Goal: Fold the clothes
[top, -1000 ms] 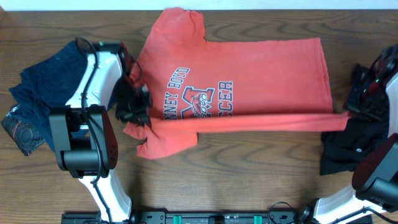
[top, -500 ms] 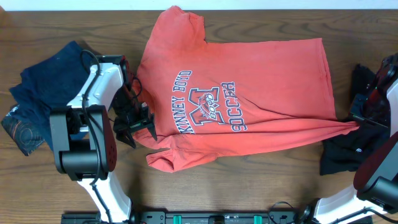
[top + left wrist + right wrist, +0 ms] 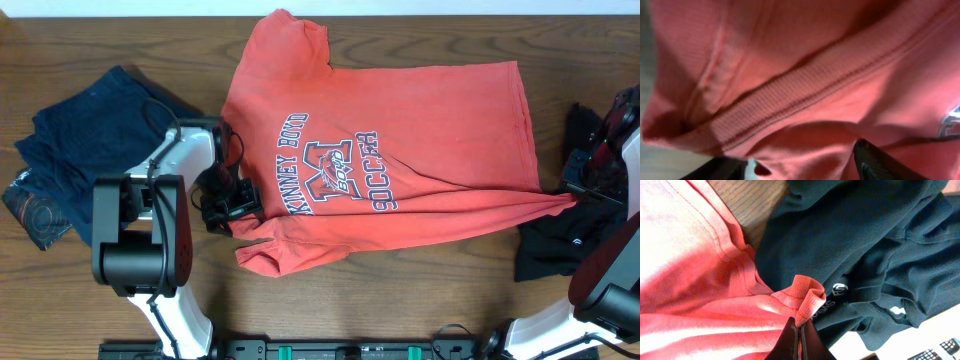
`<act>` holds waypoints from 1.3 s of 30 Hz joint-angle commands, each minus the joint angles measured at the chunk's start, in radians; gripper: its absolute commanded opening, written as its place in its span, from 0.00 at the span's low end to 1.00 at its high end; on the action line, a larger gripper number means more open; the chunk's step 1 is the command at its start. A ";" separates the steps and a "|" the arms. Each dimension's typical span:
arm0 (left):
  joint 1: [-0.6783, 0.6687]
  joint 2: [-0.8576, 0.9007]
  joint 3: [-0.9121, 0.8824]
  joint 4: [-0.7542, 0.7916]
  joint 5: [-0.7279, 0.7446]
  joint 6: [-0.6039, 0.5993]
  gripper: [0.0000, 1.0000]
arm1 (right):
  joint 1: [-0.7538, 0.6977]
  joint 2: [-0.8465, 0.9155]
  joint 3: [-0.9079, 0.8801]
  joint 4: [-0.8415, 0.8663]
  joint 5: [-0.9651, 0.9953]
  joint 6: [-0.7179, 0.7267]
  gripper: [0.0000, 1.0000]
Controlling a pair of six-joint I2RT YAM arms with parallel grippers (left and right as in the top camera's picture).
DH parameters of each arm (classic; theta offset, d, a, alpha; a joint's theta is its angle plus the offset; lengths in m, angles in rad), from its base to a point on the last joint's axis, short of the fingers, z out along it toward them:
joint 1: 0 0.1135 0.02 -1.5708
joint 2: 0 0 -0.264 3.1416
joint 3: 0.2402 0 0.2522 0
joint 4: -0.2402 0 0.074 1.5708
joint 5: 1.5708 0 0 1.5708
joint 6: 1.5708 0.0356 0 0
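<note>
A red T-shirt (image 3: 400, 130) with a navy soccer print lies spread across the wooden table, front up. My left gripper (image 3: 232, 203) sits open at its left edge, by the lower sleeve. In the left wrist view red cloth (image 3: 805, 65) fills the frame, and loose fabric lies between the spread fingers of the left gripper (image 3: 800, 167). My right gripper (image 3: 578, 190) is shut on the shirt's right hem corner. In the right wrist view the right gripper (image 3: 801, 330) pinches a small fold of the red hem (image 3: 807, 297).
A heap of dark navy clothes (image 3: 80, 140) lies at the far left beside the left arm. A black garment (image 3: 560, 240) lies crumpled at the right edge, seen under the held hem as black fabric (image 3: 865, 245). The table's far edge runs just above the shirt.
My left gripper opened and let go of the shirt's left side. The folded-over lower part dropped flat, so the whole print shows. The left gripper then shifted right, over the cloth.
</note>
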 commanded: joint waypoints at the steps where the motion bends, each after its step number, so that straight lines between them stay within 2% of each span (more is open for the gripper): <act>1: 0.004 -0.009 -0.071 0.112 -0.046 -0.066 0.66 | -0.005 -0.014 0.000 0.002 -0.010 -0.003 0.01; 2: 0.004 -0.009 -0.085 0.143 -0.046 -0.065 0.59 | -0.005 -0.014 0.000 0.002 -0.010 -0.003 0.01; 3: 0.005 -0.009 -0.093 0.168 -0.051 -0.065 0.47 | -0.005 -0.014 0.000 0.002 -0.010 -0.003 0.01; 5: 0.013 -0.010 -0.091 0.203 -0.115 -0.065 0.28 | -0.005 -0.014 0.000 0.002 -0.010 -0.003 0.01; 6: 0.021 -0.011 -0.082 0.212 -0.146 -0.065 0.15 | -0.005 -0.014 0.000 0.002 -0.010 -0.003 0.01; 8: 0.050 -0.011 -0.040 0.217 -0.199 -0.065 0.06 | -0.005 -0.014 0.000 0.002 -0.011 -0.003 0.01; 16: 0.170 -0.036 0.174 0.208 -0.217 -0.064 0.06 | -0.004 -0.014 0.000 0.014 -0.063 -0.003 0.01; 17: 0.174 -0.039 0.183 0.203 -0.203 -0.064 0.17 | -0.004 -0.014 0.000 0.013 -0.063 -0.003 0.01; 18: 0.176 -0.043 0.188 0.187 -0.179 -0.064 0.46 | -0.004 -0.014 0.000 0.013 -0.063 -0.003 0.01; 19: 0.175 -0.045 0.188 0.162 -0.148 -0.064 0.66 | -0.004 -0.014 0.000 0.012 -0.063 -0.003 0.01; 20: 0.174 -0.045 0.188 0.124 -0.108 -0.064 0.75 | -0.004 -0.014 0.000 0.012 -0.063 -0.003 0.01; 21: 0.170 -0.044 0.188 0.066 -0.060 -0.064 0.78 | -0.004 -0.014 0.000 0.012 -0.063 -0.003 0.01; 24: 0.145 -0.044 0.187 -0.117 0.030 -0.061 0.78 | -0.004 -0.014 0.000 0.014 -0.063 -0.003 0.01; 27: 0.100 -0.044 0.174 -0.204 0.068 -0.005 0.78 | -0.004 -0.014 0.000 0.016 -0.063 -0.003 0.01; 32: 0.000 -0.044 0.121 -0.209 0.068 0.031 0.78 | -0.004 -0.014 0.000 0.018 -0.062 -0.009 0.01; 39: -0.084 -0.044 -0.003 -0.106 0.102 0.028 0.75 | -0.004 -0.014 0.000 0.017 -0.063 -0.014 0.01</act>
